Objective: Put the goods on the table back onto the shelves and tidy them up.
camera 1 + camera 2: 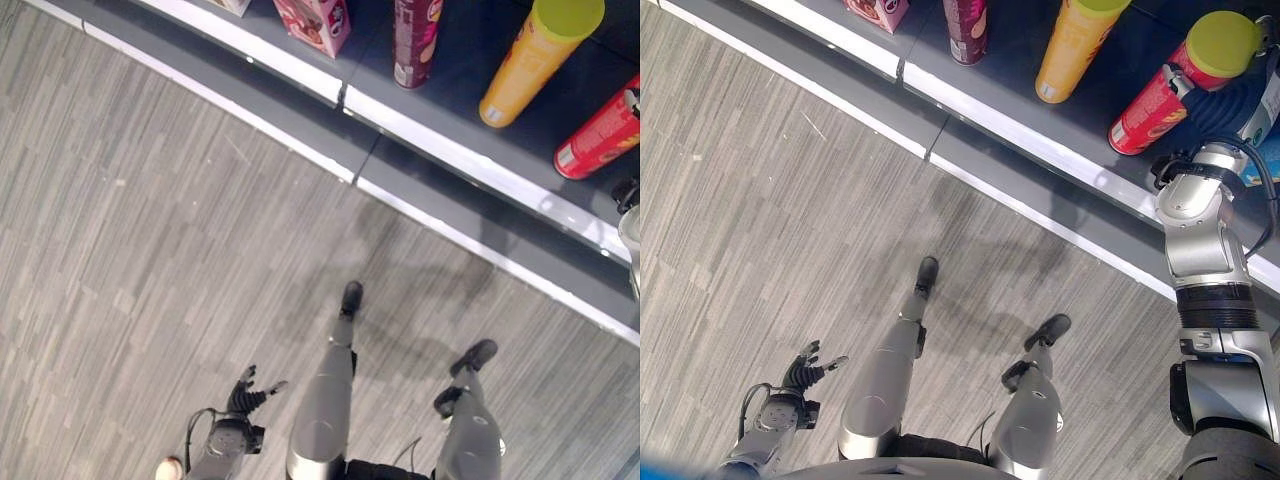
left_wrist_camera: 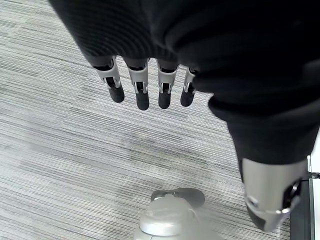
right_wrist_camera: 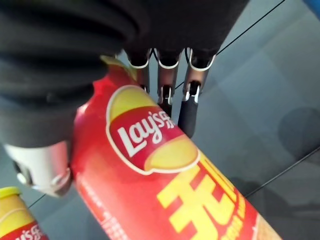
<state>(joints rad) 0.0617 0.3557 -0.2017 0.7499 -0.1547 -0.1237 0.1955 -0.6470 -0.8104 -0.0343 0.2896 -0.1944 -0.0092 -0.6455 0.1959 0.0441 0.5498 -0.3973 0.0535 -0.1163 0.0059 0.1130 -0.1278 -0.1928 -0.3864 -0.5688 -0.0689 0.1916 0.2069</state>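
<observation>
Right hand [image 3: 170,85] grips red canister [image 1: 1160,95] on shelf [image 1: 1040,150]: seat upright beside yellow canister [image 1: 1072,45] before releasing. Left hand [image 2: 142,85] hangs slack, empty.

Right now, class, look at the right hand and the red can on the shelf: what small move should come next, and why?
Probably tip the red can upright before letting go. The right hand has its fingers curled round it, and it leans on the shelf while the yellow can beside it stands straighter. The left hand hangs open.
</observation>
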